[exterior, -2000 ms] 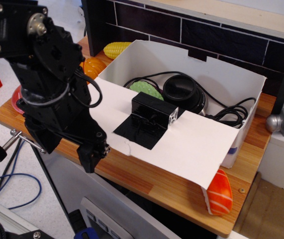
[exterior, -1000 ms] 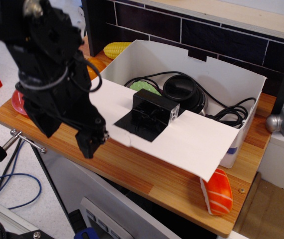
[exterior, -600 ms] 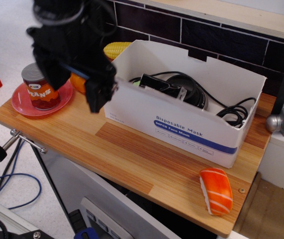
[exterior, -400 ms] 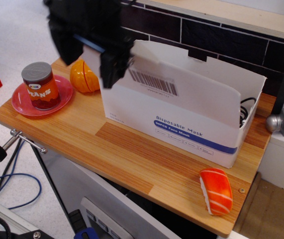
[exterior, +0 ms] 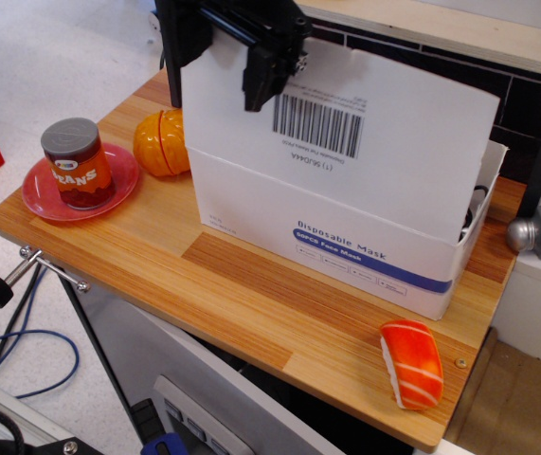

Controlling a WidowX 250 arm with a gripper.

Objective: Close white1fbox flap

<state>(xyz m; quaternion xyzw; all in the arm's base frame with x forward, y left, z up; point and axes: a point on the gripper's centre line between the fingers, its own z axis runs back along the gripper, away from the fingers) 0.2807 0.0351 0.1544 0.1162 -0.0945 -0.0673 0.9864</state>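
Observation.image shows the black gripper (exterior: pixel 262 90) touching the upright flap (exterior: pixel 346 142) of the white1fbox (exterior: pixel 336 246); how wide it is can't be told.

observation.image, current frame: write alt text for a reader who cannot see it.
A black robot claw holds up the wide white flap of an open white box labelled Disposable Mask, barcode facing the camera. On the wooden tabletop also sit a beans can on a red plate, an orange toy and a salmon sushi toy.
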